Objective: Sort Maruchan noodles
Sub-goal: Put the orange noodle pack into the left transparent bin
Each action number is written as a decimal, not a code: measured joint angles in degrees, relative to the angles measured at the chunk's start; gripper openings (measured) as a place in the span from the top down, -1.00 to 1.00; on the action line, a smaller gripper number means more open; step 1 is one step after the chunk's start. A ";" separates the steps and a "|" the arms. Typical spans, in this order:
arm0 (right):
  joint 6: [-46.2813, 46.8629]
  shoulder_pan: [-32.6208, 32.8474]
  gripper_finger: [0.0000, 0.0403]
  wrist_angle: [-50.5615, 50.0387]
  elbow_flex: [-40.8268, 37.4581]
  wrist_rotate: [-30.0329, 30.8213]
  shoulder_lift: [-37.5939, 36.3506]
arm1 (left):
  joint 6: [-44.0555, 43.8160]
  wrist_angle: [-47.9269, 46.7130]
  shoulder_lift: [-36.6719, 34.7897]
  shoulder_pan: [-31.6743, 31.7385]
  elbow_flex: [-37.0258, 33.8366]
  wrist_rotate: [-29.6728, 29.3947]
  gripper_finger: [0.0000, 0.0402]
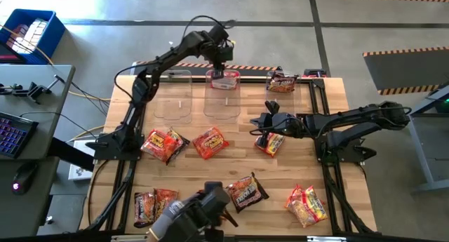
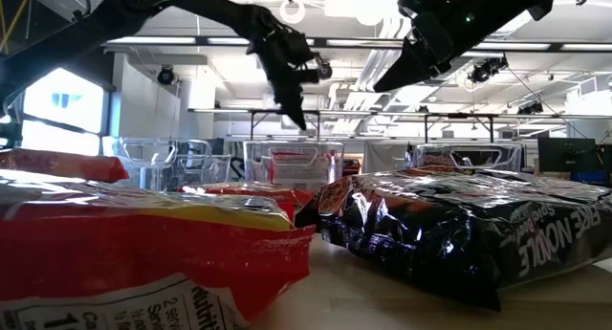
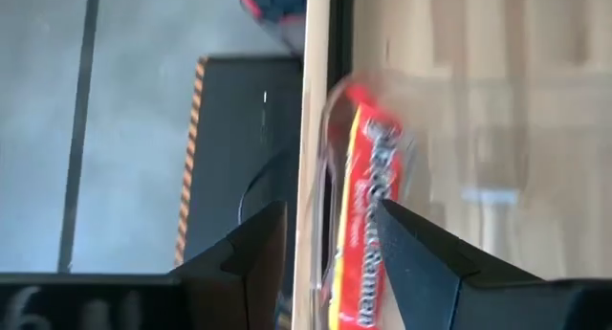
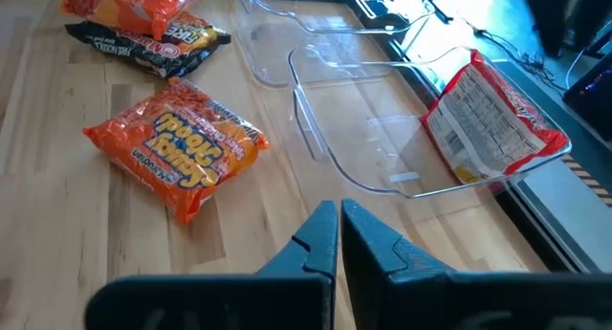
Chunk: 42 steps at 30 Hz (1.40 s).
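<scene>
— While the left gripper [image 1: 223, 65] hangs over the middle clear bin [image 1: 223, 95] at the far side of the table [image 1: 337, 102], where is the packet it is dealing with?

— A red-and-white noodle packet [image 1: 225, 79] sits at the far end of that bin, leaning against its wall. In the left wrist view the fingers [image 3: 421, 258] stand spread, one on each side of the packet [image 3: 368, 215], though that view is blurred and whether they touch it cannot be told.

— And the right gripper [image 1: 261, 123]?

— It hovers high over the table near the middle-right, its fingers [image 4: 368, 249] pressed together with nothing between them, just beside an orange packet [image 1: 271, 143].

— Where do the other packets lie?

— One dark packet [image 1: 281, 82] rests in the right bin [image 1: 302, 79] at the far edge. The left bin [image 1: 173, 95] holds nothing visible. On the wood lie an orange packet [image 1: 210, 142] near the centre, an orange and a dark one overlapping [image 1: 163, 144] to its left, a dark packet [image 1: 246, 191] near the front, a pair [image 1: 153, 204] at the front left, and another orange packet [image 1: 306, 204] at the front right.
</scene>
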 joint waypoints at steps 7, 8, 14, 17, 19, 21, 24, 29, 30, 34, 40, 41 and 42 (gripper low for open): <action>-0.95 0.00 0.99 13.88 -7.30 -0.29 0.00 | -4.36 1.65 -1.59 2.14 0.00 15.03 0.48; -0.39 -0.02 0.99 17.08 -9.01 -0.75 0.00 | -4.55 1.60 -1.57 2.30 -0.02 16.64 0.53; 2.63 0.03 0.99 34.61 -17.94 -2.62 0.00 | -5.66 4.08 -1.62 1.36 -0.95 20.07 0.85; 3.08 0.15 0.99 39.29 -20.60 -2.59 0.02 | -8.73 9.46 -1.70 0.76 -3.75 20.02 0.97; 3.27 0.17 0.99 40.24 -21.31 -2.53 0.01 | -11.50 15.56 -1.80 0.65 -6.35 19.72 0.99; 3.20 0.26 0.99 40.22 -21.51 -2.39 0.02 | -14.27 20.42 -1.83 0.36 -8.90 17.77 0.99; 2.92 0.28 0.99 40.42 -21.51 -2.32 0.02 | -16.99 27.66 -1.93 -0.02 -12.42 13.96 1.00; 2.75 0.37 0.99 41.30 -21.51 0.11 0.02 | -20.38 42.89 -5.58 -1.17 -21.97 10.50 1.00; 2.36 0.37 0.99 41.49 -21.51 0.42 0.02 | -20.96 46.94 -6.70 -1.38 -24.57 10.05 1.00; 0.88 0.50 1.00 44.30 -21.49 0.62 0.71 | -22.56 63.40 -12.64 -1.85 -38.38 8.44 1.00; 0.68 0.48 1.00 50.55 -21.49 -1.74 5.50 | -26.79 82.81 -25.04 -2.84 -60.12 8.24 1.00; 1.36 0.48 1.00 52.02 -21.49 -2.41 6.81 | -27.59 84.51 -27.26 -3.24 -63.46 8.26 1.00; 1.68 0.49 1.00 53.54 -21.49 -2.93 8.12 | -27.94 85.86 -29.52 -3.76 -66.72 8.26 1.00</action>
